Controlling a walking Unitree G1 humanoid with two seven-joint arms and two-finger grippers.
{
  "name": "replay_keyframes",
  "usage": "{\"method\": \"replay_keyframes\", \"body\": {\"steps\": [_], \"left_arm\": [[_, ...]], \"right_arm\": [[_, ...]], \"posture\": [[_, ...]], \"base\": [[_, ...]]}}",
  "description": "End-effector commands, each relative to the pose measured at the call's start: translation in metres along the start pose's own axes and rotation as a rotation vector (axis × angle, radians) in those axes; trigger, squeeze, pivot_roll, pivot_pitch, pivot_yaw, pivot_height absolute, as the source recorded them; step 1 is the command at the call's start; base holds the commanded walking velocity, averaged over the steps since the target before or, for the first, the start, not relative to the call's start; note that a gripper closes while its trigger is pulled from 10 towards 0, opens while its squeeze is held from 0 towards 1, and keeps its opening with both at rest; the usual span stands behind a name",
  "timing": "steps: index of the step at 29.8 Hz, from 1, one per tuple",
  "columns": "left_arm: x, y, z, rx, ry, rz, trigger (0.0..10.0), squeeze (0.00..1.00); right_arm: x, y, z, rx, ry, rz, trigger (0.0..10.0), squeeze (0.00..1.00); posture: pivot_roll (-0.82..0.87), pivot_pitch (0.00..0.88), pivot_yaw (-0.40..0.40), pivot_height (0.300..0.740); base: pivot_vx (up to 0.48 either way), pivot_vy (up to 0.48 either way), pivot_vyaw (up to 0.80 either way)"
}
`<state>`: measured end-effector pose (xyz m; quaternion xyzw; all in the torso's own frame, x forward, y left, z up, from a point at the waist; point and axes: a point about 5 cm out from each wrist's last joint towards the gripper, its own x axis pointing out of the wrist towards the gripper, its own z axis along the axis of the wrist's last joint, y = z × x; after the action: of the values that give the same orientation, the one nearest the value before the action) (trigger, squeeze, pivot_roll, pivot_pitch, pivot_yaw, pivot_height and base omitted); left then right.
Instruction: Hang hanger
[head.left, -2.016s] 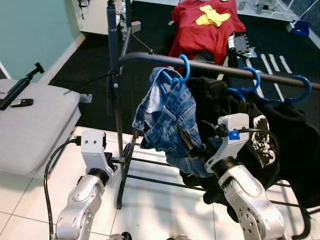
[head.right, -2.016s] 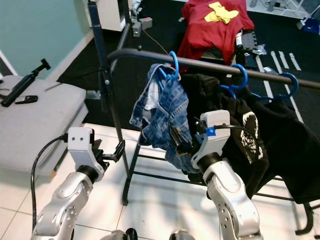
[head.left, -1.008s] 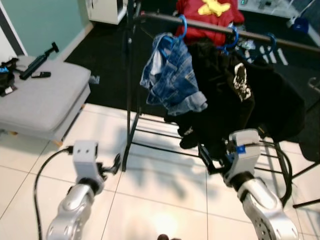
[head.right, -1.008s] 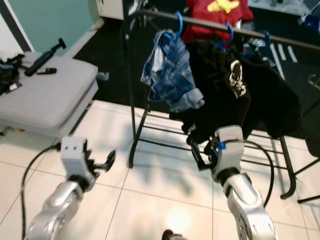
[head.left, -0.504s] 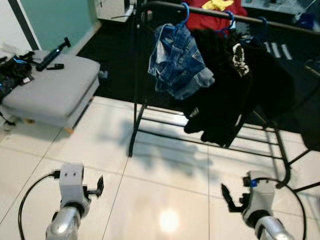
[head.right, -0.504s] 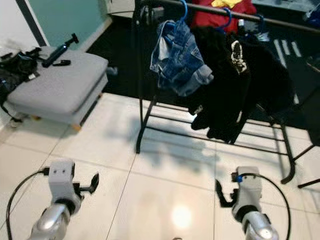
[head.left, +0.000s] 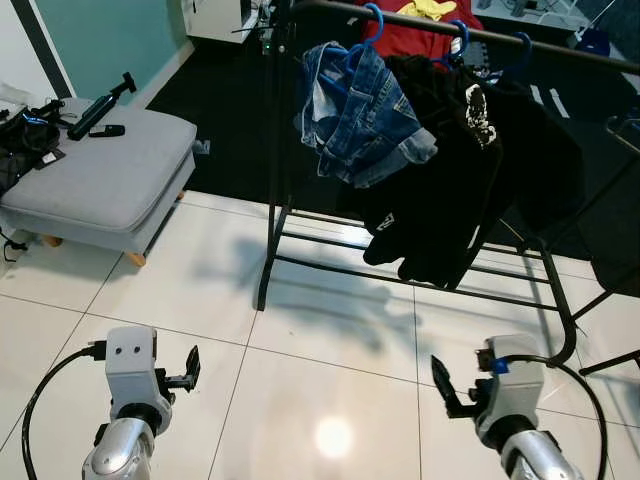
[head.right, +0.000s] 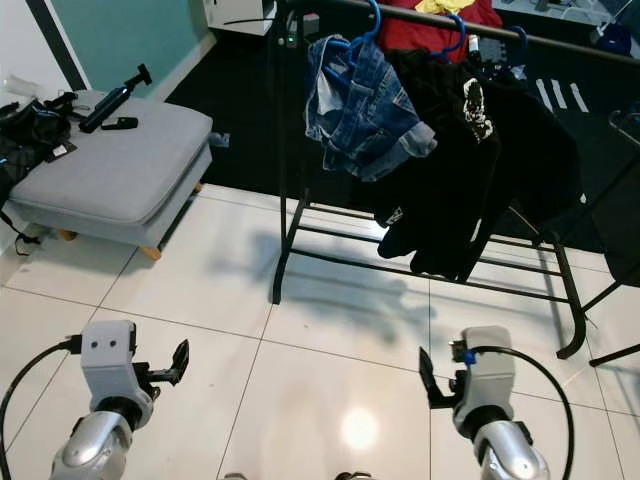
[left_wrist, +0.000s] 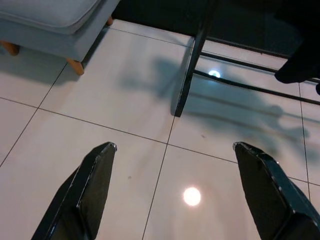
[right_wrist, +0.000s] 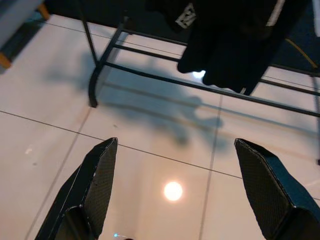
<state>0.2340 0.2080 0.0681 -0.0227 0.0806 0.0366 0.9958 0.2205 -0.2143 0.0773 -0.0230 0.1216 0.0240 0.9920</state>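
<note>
Hangers (head.left: 371, 28) of blue plastic hook over the dark rail (head.left: 560, 48) of the rack (head.left: 275, 200) at the far side, the leftmost carrying denim shorts (head.left: 355, 115) and those to its right carrying black garments (head.left: 470, 170), with a red shirt (head.left: 420, 30) lying on the dark floor beyond. Near the robot, low over the white tiled floor (head.left: 330, 340), the left tool (head.left: 193, 367) and the right tool (head.left: 441, 385) both hang well apart from the rack, each with its fingers spread wide and nothing between them. At the far left a grey ottoman (head.left: 95, 175) bears a black tripod (head.left: 98, 106) and a small dark device (head.left: 104, 131).
</note>
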Motion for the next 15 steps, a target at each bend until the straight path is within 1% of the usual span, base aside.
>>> {"method": "replay_keyframes", "body": {"steps": [1,5,15], "left_arm": [[-0.003,-0.0018,-0.0047,-0.016,0.006,0.002,10.0,0.0],[-0.0035,-0.0018,-0.0046,-0.016,0.004,0.0,10.0,0.0],[-0.0027,-0.0028,-0.005,-0.022,0.002,0.002,10.0,0.0]], "right_arm": [[-0.0019,-0.0006,0.0,-0.012,-0.009,-0.001,10.0,0.0],[-0.0015,0.0011,0.0059,0.002,-0.047,0.005,10.0,0.0],[-0.0015,0.0021,0.0047,0.01,-0.054,0.011,10.0,0.0]], "posture": [[0.03,0.188,-0.059,0.74],[0.03,0.188,-0.057,0.74],[0.03,0.182,-0.059,0.74]], "base": [[0.0,0.0,0.0],[0.0,0.0,0.0],[0.0,0.0,0.0]]}}
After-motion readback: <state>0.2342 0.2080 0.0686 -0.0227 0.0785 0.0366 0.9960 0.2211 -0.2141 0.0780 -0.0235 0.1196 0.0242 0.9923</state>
